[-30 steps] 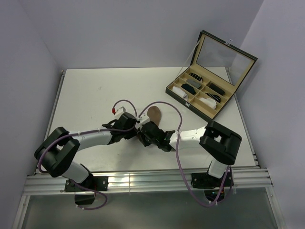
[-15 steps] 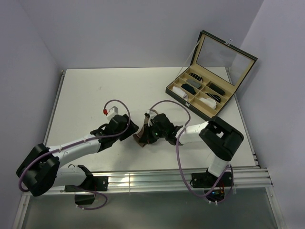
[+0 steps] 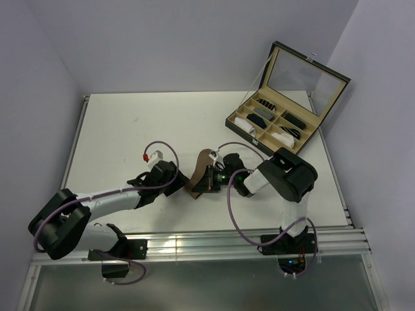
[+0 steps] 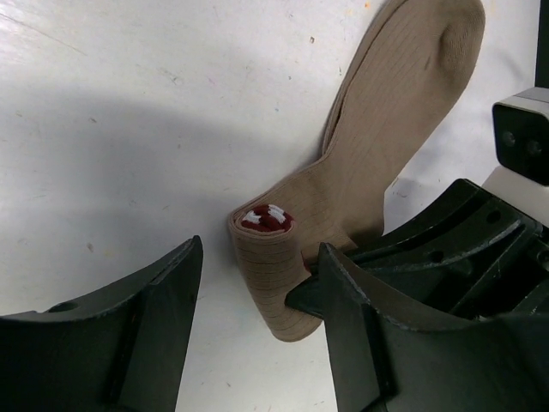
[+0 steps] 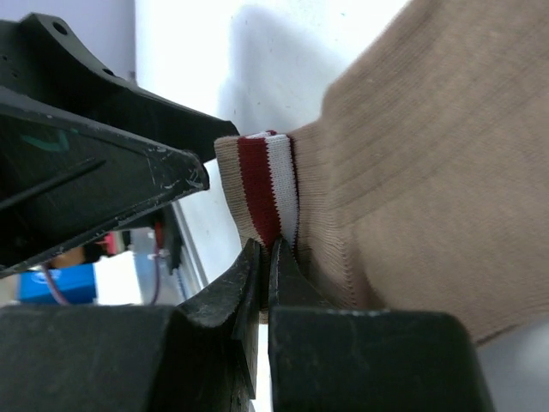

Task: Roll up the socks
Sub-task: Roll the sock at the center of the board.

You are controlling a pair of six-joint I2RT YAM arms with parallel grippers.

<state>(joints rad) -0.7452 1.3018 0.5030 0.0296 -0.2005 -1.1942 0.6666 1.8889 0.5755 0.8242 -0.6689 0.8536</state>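
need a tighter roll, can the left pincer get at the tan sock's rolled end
Likely yes: the left pincer stands open astride the rolled end, though the right pincer crowds one side.

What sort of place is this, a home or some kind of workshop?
Most likely a robotics lab test bench: a left arm and right arm bolted to a metal rail at a white table, with plain walls around it. A tan sock and compartment box look like practice items.

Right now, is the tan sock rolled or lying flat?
Partly rolled: the tan sock has its striped cuff wound into a roll, while the toe end lies flat.
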